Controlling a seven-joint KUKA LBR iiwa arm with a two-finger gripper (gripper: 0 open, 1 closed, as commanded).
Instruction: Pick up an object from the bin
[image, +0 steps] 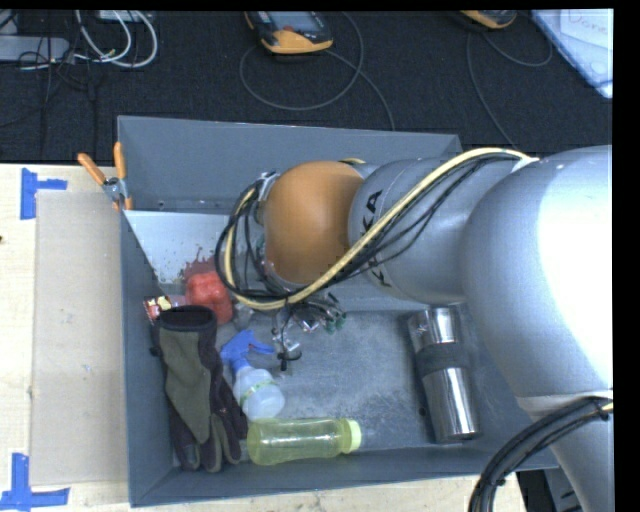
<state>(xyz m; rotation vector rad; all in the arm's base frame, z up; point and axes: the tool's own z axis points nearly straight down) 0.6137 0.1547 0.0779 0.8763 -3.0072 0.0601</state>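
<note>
From above, the grey bin (380, 385) shows a speckled floor, bare in its middle — open room between the clutter on the view's left and the steel flask (445, 390) on its right. My gripper (288, 348) hangs low just beside a blue piece (238, 350), and I cannot tell how wide it stands. A dark glove (188, 385), a clear bottle (262, 395) and a yellow bottle (300, 440) crowd the left and near walls.
</note>
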